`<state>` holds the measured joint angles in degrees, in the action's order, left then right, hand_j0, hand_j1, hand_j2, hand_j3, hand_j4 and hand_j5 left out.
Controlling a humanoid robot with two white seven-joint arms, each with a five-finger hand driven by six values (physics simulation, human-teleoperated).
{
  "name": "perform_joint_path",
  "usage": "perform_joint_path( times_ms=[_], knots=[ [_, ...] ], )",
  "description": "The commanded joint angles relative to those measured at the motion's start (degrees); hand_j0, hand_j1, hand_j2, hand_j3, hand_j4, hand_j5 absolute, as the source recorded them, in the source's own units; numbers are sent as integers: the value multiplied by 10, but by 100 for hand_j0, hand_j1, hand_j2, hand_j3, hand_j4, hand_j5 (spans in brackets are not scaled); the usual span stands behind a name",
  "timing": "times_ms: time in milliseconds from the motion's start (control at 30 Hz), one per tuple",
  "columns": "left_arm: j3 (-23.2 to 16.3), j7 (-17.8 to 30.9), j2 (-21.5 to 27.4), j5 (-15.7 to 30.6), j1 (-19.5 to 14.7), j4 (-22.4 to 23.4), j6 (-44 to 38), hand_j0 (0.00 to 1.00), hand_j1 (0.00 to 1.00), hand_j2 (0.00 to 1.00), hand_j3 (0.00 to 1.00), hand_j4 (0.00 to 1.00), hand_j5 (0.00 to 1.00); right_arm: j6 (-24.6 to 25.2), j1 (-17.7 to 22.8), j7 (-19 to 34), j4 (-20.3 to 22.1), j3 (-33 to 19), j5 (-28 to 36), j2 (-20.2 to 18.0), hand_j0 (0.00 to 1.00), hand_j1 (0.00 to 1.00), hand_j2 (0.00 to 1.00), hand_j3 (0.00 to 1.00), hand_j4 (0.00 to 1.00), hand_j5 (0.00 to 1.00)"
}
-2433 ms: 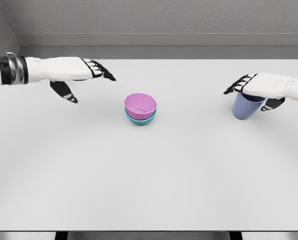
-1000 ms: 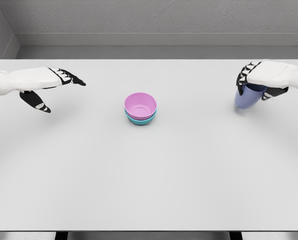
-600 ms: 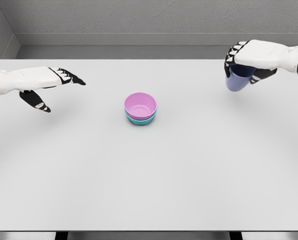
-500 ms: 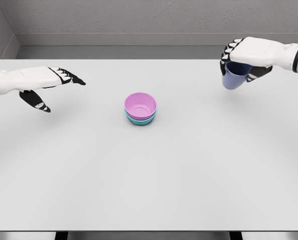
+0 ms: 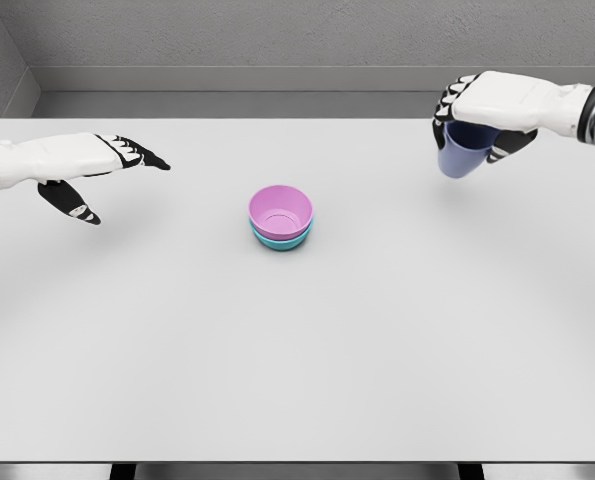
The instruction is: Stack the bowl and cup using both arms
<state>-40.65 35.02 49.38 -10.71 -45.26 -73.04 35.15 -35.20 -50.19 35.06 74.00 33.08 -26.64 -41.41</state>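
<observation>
A pink bowl (image 5: 280,211) sits nested in a teal bowl (image 5: 278,240) near the middle of the white table (image 5: 297,340). My right hand (image 5: 477,115) is at the upper right, shut from above on a blue-violet cup (image 5: 463,155) that hangs in the air, well right of the bowls. My left hand (image 5: 102,170) hovers over the table's left side with fingers spread and holds nothing.
A grey wall runs along the back edge of the table, with a corner at the upper left. The table's front edge lies near the bottom of the view.
My right hand has lifted the cup off the table and carried it up and left. The left hand drew back to the left earlier and now holds still.
</observation>
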Motion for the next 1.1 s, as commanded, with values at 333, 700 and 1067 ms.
perform_joint_path(
  times_ms=[333, 700, 1067],
  knots=[
    [0, 0, 1, 3, -1, 0, -2, 100, 100, 100, 100, 100, 100, 2, -14, -1, 1, 1, 4, 37, 40, 40, 40, 40, 40, 40],
    [0, 0, 1, 3, -1, 0, -2, 100, 100, 100, 100, 100, 100, 2, -20, -1, 1, 8, 3, 78, 40, 40, 40, 40, 40, 40],
    [0, 0, 12, 4, -1, -1, -2, 100, 100, 100, 100, 100, 100, 2, -32, -1, 5, 30, 2, 125, 40, 40, 40, 40, 40, 40]
  ],
)
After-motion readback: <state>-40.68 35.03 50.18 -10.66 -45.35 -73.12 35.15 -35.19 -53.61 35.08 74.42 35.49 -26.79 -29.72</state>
